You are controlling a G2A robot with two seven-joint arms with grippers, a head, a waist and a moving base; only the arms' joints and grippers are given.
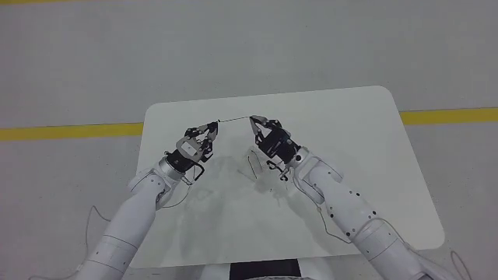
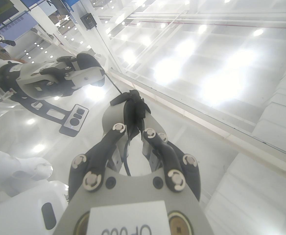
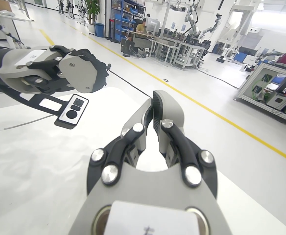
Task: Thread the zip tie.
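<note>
Zip tie [image 1: 233, 119] is stretched in the air above the white table [image 1: 350, 148], one end in each gripper. Left gripper [image 2: 133, 103] — jaws clamped on one end. Right gripper [image 3: 152, 99] — jaws pressed together on the other tip.

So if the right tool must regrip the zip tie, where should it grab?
Probably the straight span of the zip tie stretched between the left tool and right tool, just beyond its current hold. Come from the right tool's own side, closing across the thin, taut strap.
</note>
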